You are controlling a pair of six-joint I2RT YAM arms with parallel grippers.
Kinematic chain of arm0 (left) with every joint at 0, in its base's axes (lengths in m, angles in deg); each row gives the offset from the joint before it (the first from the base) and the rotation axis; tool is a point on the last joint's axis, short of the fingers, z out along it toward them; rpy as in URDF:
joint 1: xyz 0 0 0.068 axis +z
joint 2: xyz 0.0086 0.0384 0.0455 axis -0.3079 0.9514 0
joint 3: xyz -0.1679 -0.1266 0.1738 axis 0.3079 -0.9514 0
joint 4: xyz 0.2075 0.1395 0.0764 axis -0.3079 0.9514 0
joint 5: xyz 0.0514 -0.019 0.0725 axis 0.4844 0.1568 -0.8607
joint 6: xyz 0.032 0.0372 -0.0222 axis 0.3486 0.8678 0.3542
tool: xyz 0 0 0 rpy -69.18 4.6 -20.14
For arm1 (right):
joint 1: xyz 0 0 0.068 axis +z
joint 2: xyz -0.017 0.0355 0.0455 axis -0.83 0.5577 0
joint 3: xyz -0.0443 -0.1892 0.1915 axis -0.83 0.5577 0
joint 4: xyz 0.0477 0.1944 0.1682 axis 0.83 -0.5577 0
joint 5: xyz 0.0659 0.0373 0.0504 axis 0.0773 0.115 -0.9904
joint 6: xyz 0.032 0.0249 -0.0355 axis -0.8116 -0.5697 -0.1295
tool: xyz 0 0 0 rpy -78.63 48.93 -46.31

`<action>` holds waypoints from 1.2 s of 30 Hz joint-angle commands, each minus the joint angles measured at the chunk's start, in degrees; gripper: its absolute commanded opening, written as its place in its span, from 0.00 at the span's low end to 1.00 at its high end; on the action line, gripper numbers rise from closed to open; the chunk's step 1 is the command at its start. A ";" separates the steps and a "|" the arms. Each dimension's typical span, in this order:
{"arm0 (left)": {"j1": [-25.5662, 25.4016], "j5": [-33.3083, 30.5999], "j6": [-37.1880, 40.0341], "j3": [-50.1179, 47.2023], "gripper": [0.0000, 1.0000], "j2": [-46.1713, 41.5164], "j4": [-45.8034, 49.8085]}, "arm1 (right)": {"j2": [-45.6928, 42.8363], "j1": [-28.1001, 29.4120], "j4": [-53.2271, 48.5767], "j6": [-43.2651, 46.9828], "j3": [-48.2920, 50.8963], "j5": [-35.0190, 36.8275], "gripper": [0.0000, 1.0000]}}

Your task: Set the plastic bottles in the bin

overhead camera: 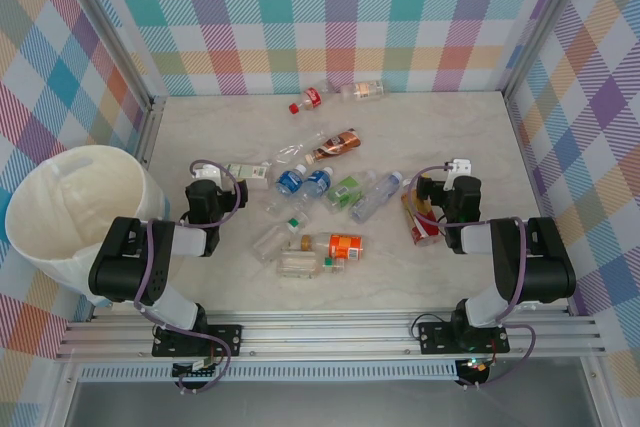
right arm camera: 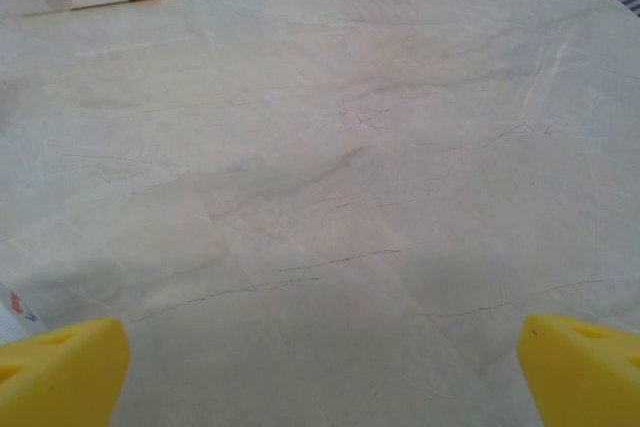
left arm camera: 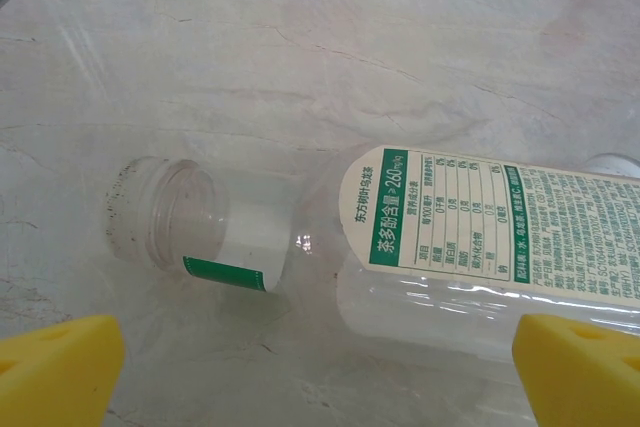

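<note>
Several plastic bottles lie scattered mid-table, among them blue-labelled ones (overhead camera: pixel 290 183), a green-labelled one (overhead camera: pixel 347 188) and an orange-labelled one (overhead camera: pixel 345 245). The cream bin (overhead camera: pixel 75 212) stands at the left edge. My left gripper (overhead camera: pixel 207 192) is open and low beside a clear capless bottle with a green-and-white label (left arm camera: pixel 480 232), which lies on its side just ahead of the yellow fingertips (left arm camera: pixel 55 367), its neck pointing left. My right gripper (overhead camera: pixel 447 195) is open over bare table, its fingertips (right arm camera: pixel 585 367) wide apart, with a red-labelled bottle (overhead camera: pixel 420 222) just to its left.
Two more bottles (overhead camera: pixel 310 100) lie near the back wall, and a brown-labelled one (overhead camera: pixel 340 143) sits behind the main cluster. Checked walls and metal posts enclose the marble-look table (overhead camera: pixel 470 137). A metal rail (overhead camera: pixel 330 332) runs along the near edge.
</note>
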 commanded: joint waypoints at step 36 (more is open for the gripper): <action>-12.52 3.54 -26.19 22.73 1.00 -19.53 51.33 | -26.80 -0.14 -68.46 -20.10 -16.91 -19.77 1.00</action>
